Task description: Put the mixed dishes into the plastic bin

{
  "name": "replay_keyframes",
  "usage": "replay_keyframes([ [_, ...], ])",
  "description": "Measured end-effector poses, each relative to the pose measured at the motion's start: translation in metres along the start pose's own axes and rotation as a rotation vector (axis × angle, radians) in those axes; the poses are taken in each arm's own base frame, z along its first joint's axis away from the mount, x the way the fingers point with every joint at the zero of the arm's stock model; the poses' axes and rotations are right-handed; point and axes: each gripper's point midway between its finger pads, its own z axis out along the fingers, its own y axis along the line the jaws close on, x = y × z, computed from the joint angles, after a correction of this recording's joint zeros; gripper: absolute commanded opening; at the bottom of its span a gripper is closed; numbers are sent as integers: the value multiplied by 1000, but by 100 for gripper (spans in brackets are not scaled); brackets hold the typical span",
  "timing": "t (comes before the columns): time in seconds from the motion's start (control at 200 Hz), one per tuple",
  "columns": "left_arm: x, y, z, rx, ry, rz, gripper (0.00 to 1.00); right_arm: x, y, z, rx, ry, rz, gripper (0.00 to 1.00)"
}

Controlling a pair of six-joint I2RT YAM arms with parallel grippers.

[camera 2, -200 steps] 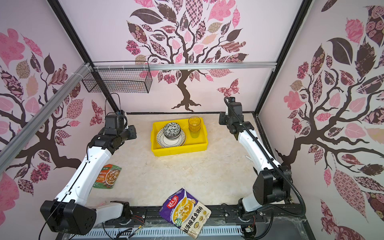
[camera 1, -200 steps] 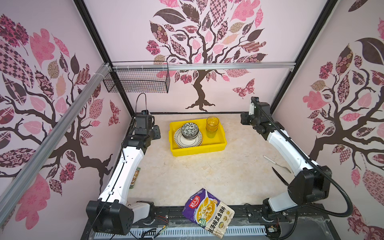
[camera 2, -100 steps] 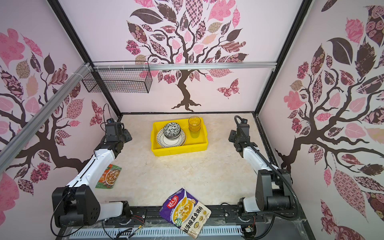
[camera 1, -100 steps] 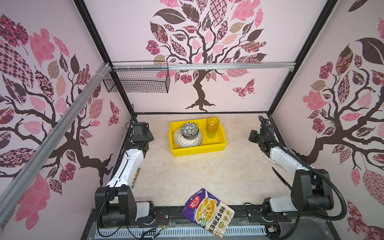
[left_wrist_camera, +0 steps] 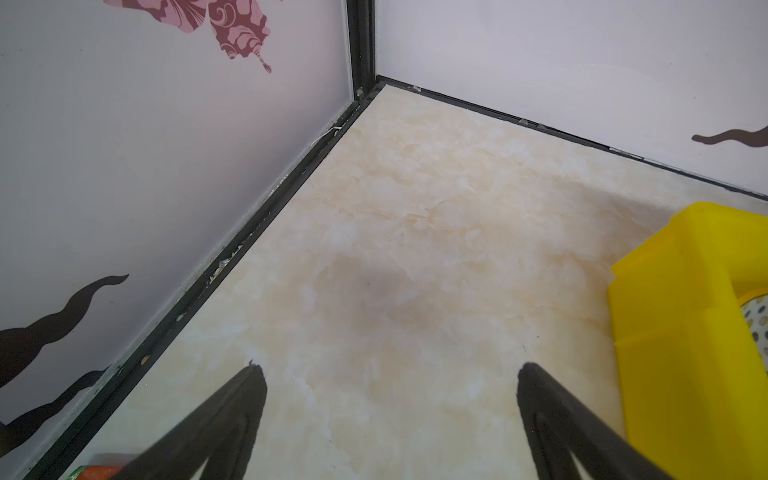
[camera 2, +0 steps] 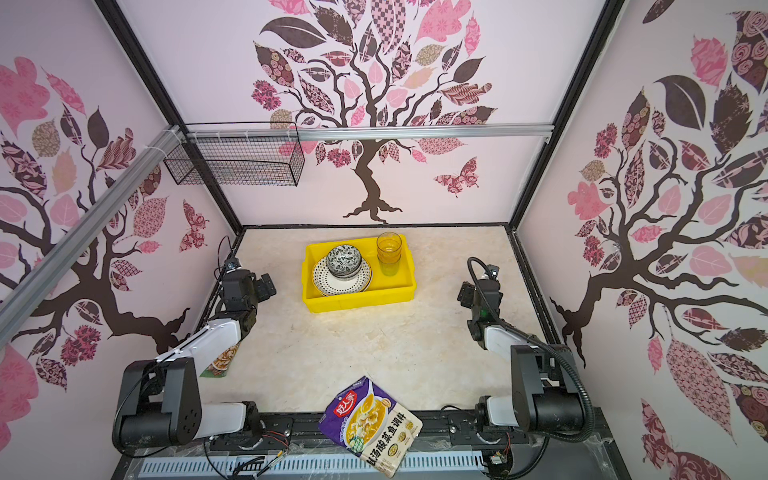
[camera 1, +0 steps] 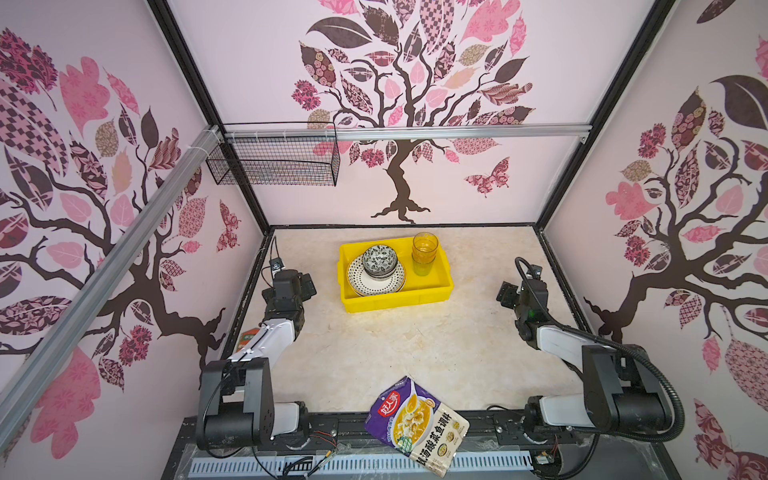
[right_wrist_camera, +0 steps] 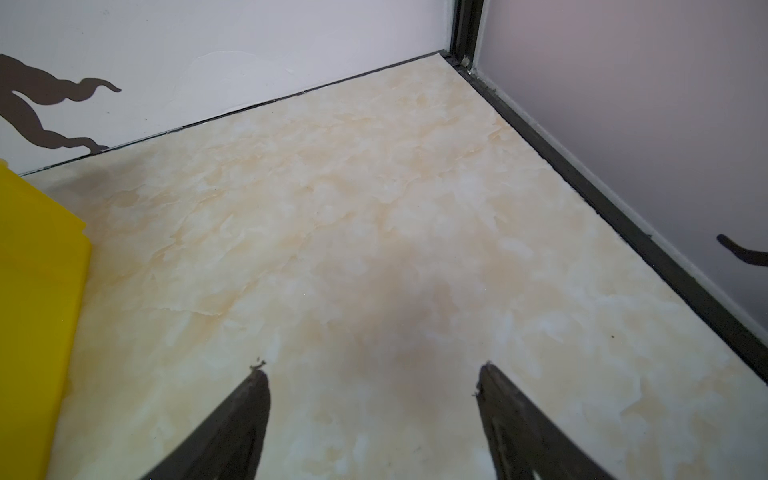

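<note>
Dishes (camera 1: 365,279) sit in bin (camera 1: 395,297).
We see it mid-frame between left gripper (left_wrist_camera: 388,368) and right gripper (right_wrist_camera: 372,370), touching neither; both spread, empty.

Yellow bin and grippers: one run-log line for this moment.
yellow bin: plates, bowls, tumblers inside | left gripper: open, empty | right gripper: open, empty

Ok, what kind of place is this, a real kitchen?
Probably a robot test booth, not a kitchen: a left arm and right arm mounted on a front rail, tree-mural walls in a black frame, and a marble-look tabletop with a yellow bin of dishes.
</note>
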Motion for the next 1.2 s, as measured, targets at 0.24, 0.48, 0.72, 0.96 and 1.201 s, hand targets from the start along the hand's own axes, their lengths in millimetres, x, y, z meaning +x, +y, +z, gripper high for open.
replay_keyframes([
  [0.24, 12, -18, 6, 54, -70, 58, 98, 5, -7, -4, -6, -84, 17, 89],
  [0.48, 47, -19, 10, 62, -84, 103, 98, -4, -7, -2, -44, -151, 30, 94],
  [0.72, 47, -29, 7, 86, -186, 120, 98, 7, 11, -7, -172, -195, -20, 100],
  [0.96, 46, -25, 9, 84, -187, 118, 98, 13, 21, -6, -205, -176, -57, 100],
  [1.201, 47, -23, 10, 82, -181, 115, 98, 11, 22, -6, -208, -182, -64, 100],
])
